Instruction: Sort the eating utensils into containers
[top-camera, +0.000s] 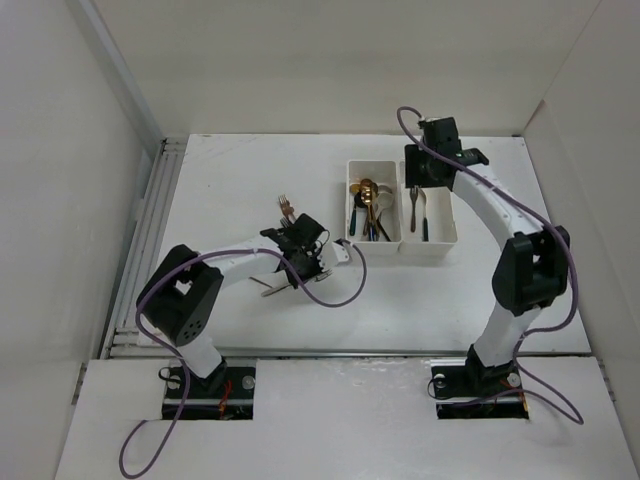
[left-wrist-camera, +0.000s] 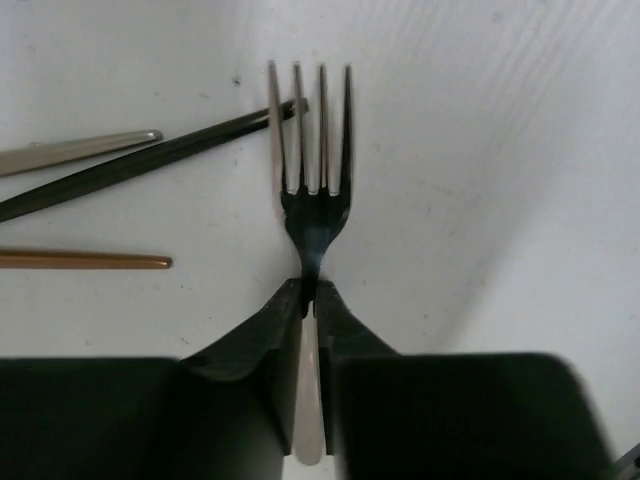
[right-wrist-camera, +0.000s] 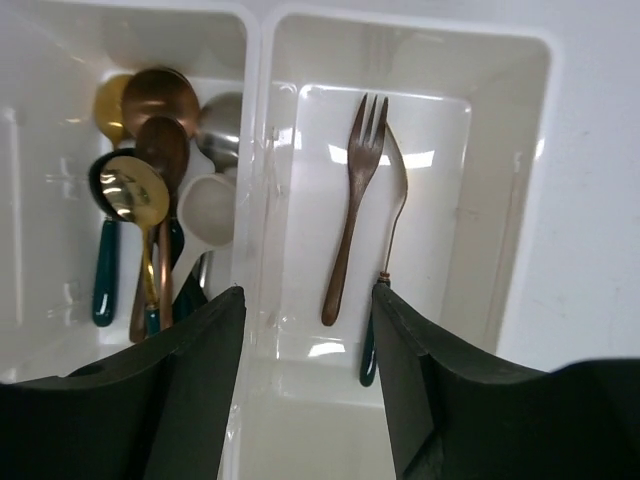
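Between pale walls (top-camera: 60, 150), centre-left on the white table (top-camera: 230, 180), my left gripper (left-wrist-camera: 310, 292) pinches a fork (left-wrist-camera: 315, 215) by its neck, while at upper right my right gripper (right-wrist-camera: 309, 290) hangs open over the containers (top-camera: 440, 250), spoons (right-wrist-camera: 150, 110) in the left one, a brown fork (right-wrist-camera: 355, 200) in the right.

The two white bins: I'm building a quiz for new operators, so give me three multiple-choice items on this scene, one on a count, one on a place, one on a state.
1. How many forks lie in the right bin? A one; B two; C four.
2. The spoons lie in: A the left bin; B the right bin; C both bins.
3. The left gripper is: A open, holding nothing; B shut on a spoon; C shut on a fork.
Answers: 1 A, only one set of tines lies there; 2 A, every spoon bowl sits there; 3 C, it pinches the neck below four tines.
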